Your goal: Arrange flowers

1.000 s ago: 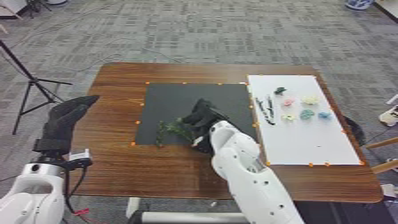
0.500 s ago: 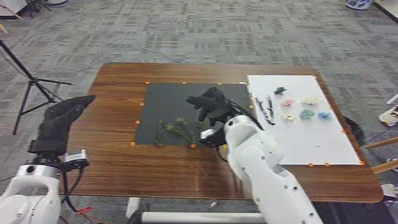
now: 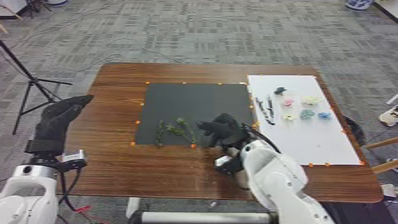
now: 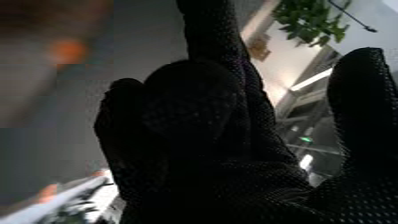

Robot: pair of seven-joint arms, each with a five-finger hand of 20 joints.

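Some green sprigs [image 3: 184, 129] lay on the black mat [image 3: 187, 102], towards its near edge. I saw the right robot hand [image 3: 224, 131] by that mat's near right corner, open and empty, thumb apart. The left robot hand [image 3: 59, 116] was open too, left of the mat; pastel flower heads [image 3: 306, 115] sat on the white board [image 3: 306, 145].

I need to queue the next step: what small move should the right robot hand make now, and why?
Probably lower the right robot hand slightly by the mat's near edge. The hand looks empty, and the green sprigs already lie on the black mat, towards that edge.
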